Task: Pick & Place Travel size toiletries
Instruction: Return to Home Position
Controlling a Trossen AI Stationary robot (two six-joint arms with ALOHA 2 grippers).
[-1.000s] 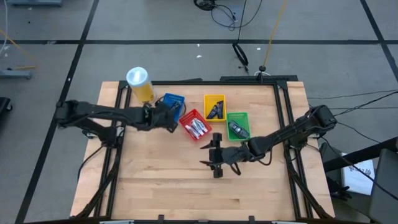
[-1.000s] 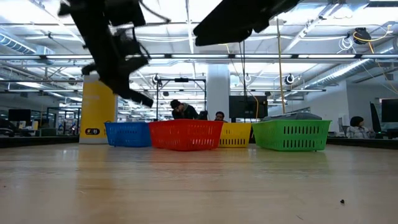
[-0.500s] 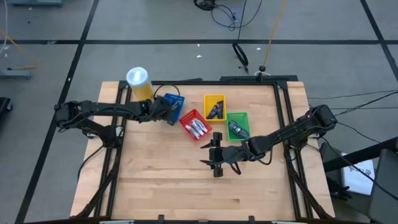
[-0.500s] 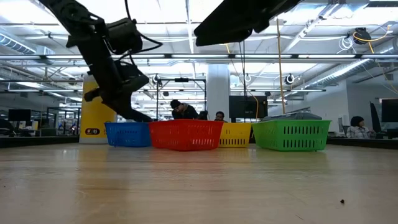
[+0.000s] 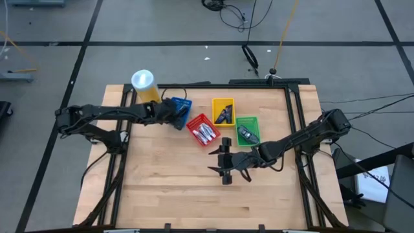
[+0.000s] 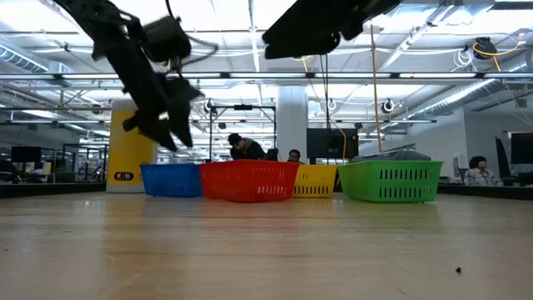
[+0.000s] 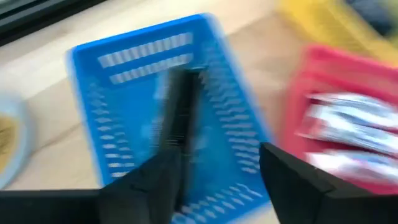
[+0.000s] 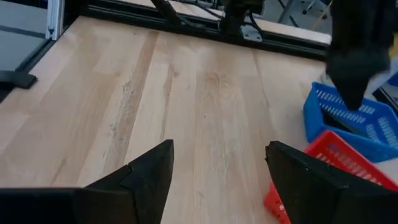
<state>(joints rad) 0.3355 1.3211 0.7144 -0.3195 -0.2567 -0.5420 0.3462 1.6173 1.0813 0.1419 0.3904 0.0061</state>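
The left jaws hang spread and empty just above the blue basket (image 7: 143,38), where the black comb (image 7: 180,112) lies. Best lift straight up past its rim before swinging away. The right jaws, spread, wait well apart over the counter (image 5: 168,194).

Grey floor (image 5: 58,26), bright ceiling lights (image 6: 250,21)

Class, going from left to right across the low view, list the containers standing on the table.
yellow canister → blue basket → red basket → yellow basket → green basket
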